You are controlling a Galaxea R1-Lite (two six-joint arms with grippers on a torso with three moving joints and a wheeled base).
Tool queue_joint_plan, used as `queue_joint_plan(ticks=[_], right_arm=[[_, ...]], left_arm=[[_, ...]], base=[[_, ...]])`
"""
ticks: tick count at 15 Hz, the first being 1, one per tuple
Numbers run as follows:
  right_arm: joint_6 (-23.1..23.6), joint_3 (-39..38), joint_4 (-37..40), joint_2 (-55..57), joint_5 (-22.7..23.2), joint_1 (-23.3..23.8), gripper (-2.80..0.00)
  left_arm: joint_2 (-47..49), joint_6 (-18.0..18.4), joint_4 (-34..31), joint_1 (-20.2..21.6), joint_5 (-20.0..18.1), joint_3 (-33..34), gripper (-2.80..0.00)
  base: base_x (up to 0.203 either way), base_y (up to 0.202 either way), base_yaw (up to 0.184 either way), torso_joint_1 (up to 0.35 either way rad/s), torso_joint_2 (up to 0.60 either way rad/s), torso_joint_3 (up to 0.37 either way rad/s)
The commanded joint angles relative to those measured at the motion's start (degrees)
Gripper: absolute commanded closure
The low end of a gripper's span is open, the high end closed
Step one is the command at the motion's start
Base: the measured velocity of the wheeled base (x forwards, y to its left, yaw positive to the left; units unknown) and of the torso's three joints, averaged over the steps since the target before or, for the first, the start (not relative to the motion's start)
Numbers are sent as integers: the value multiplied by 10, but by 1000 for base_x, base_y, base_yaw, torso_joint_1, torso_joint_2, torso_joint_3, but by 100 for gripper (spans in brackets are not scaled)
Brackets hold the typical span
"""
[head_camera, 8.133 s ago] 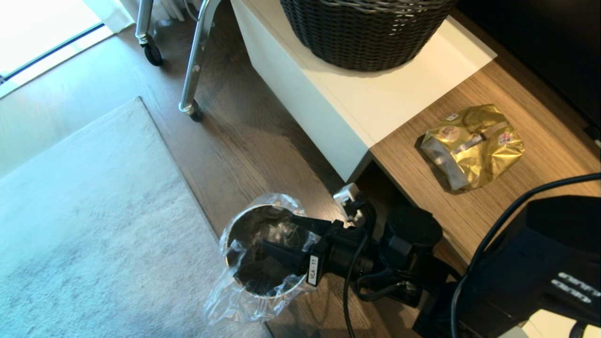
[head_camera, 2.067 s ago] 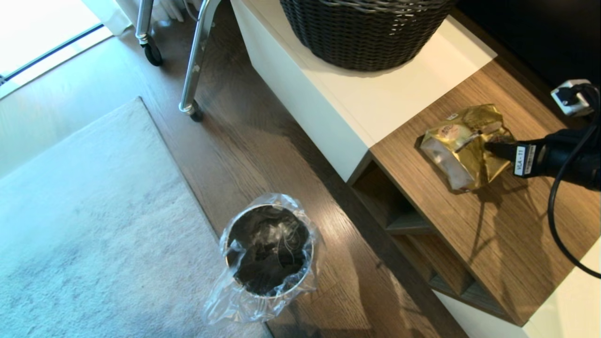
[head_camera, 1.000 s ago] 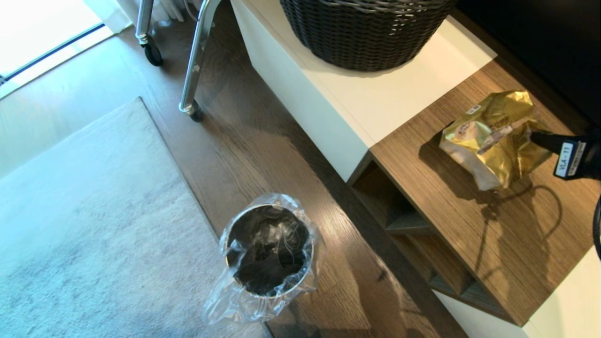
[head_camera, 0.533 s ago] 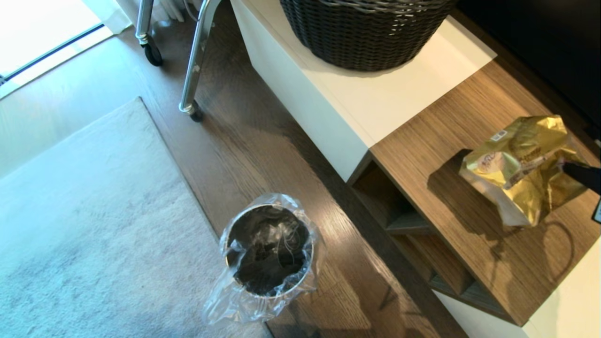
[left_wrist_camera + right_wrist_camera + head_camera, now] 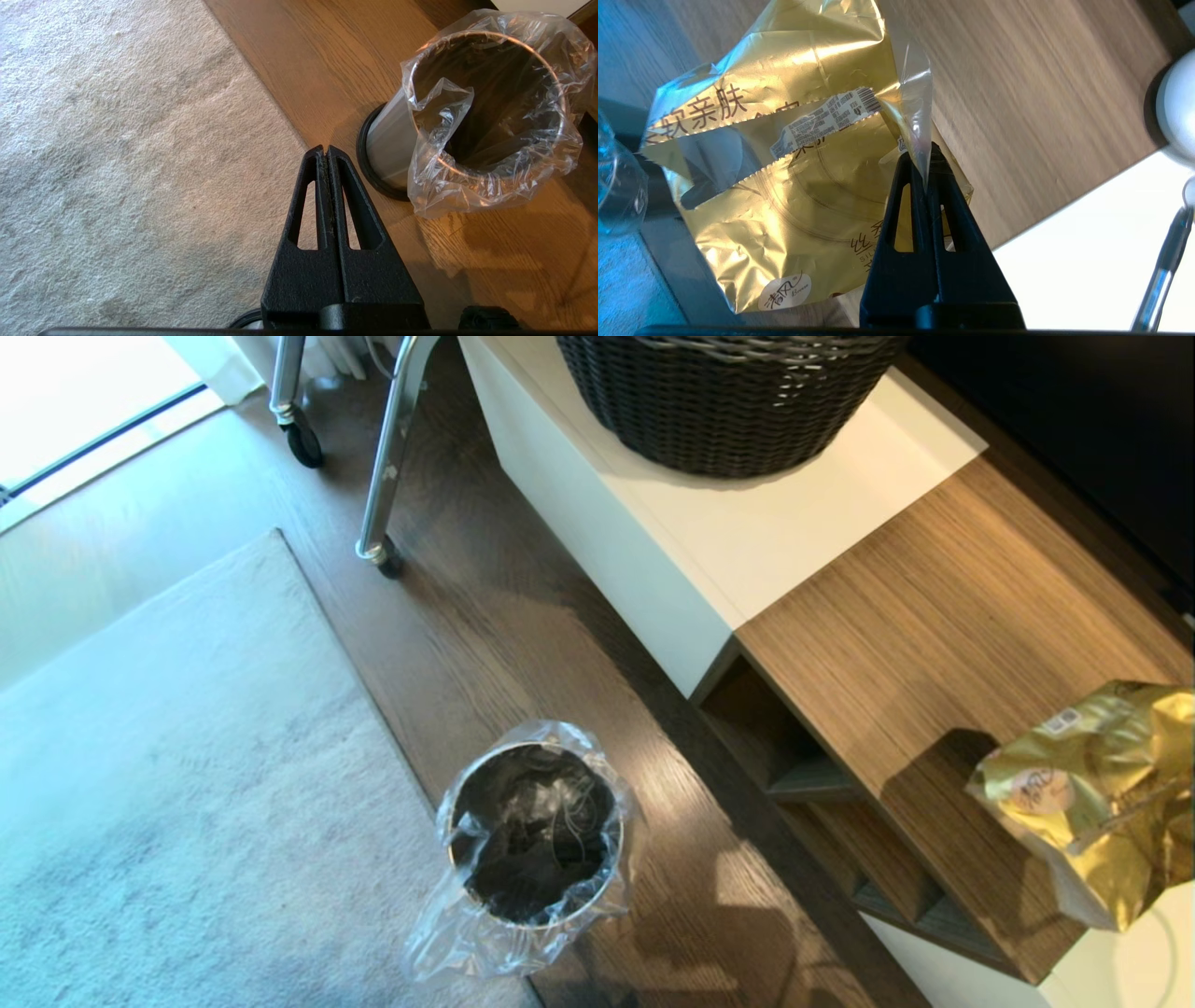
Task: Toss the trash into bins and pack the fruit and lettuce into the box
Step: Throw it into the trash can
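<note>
One steel bin, lined with a clear bag, stands on the wood floor at the edge of the pale rug, nearest the robot. The left tool hangs beside it over the rug's border, fingers pressed together on nothing. Further right, the right tool (seen only in its wrist view) is clamped on a clear flap of the gold wrapper, which hangs clear above the wooden desk. Farthest back, a dark woven basket sits on the white cabinet.
</note>
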State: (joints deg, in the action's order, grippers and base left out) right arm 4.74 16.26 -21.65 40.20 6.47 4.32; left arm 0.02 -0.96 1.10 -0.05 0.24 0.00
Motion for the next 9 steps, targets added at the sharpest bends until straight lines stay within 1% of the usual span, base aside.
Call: queue_joint_plan(ticks=[1,7,9], right_arm=[[0,-57,3,-99,2,0,0],[0,-157,30,-230,5,-43,0],[-1,-161,90,-282,6,-47,0]], left_arm=[[1,0,0,0,0,0,0],[0,0,0,0,0,0,0],[1,0,0,0,0,0,0]], base=[[0,0,0,0,0,0],[0,0,0,0,0,0],[0,0,0,0,0,0]])
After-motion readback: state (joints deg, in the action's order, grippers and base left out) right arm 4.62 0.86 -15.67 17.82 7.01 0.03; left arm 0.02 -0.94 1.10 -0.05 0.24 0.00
